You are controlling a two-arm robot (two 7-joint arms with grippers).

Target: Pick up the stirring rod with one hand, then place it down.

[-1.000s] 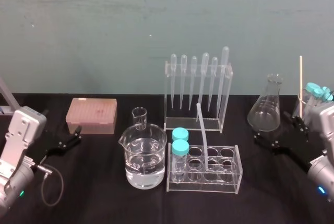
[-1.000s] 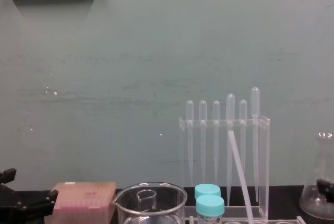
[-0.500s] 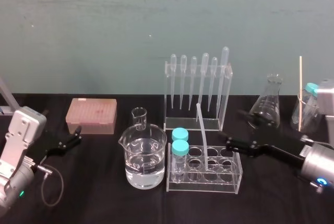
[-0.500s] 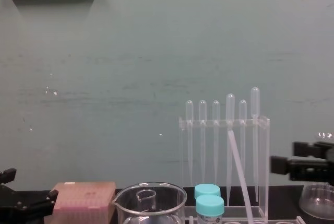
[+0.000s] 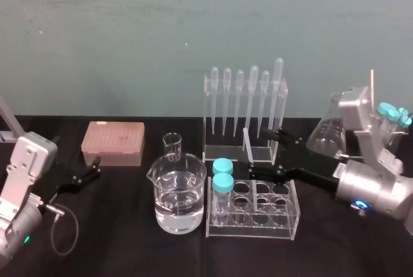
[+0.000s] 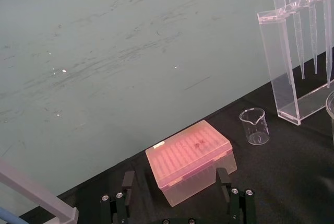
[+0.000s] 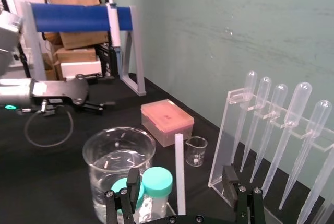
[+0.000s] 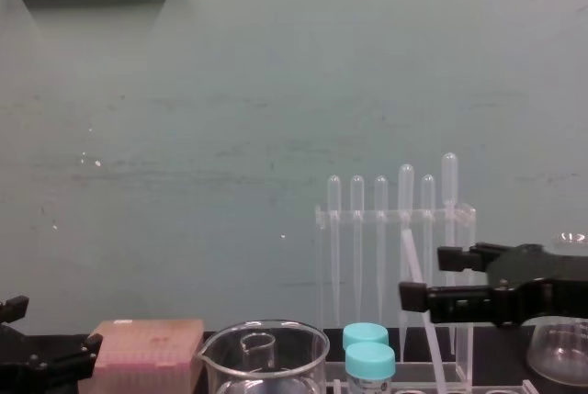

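The stirring rod (image 5: 247, 146) stands tilted in the clear tube rack (image 5: 284, 222), its top leaning toward the pipette stand (image 5: 245, 112) behind the rack. My right pincer (image 5: 257, 154) hangs just above the rack with its fingers apart, one on each side of the rod. In the right wrist view the rod runs up midway between them, touching neither.

I judge the step in hand to be the grasp. I would close squarely and gently on the thin, slick rod, then lift along its lean so it neither drags the rack nor nudges the blue-capped tubes (image 5: 222, 175) at the rack's left end.

The left pincer (image 5: 90, 172) sits parked, fingers apart, well left of the rack by the pink box (image 5: 113, 143). The rod's foot is lost among the rack's clear walls, so I cannot tell which hole holds it.
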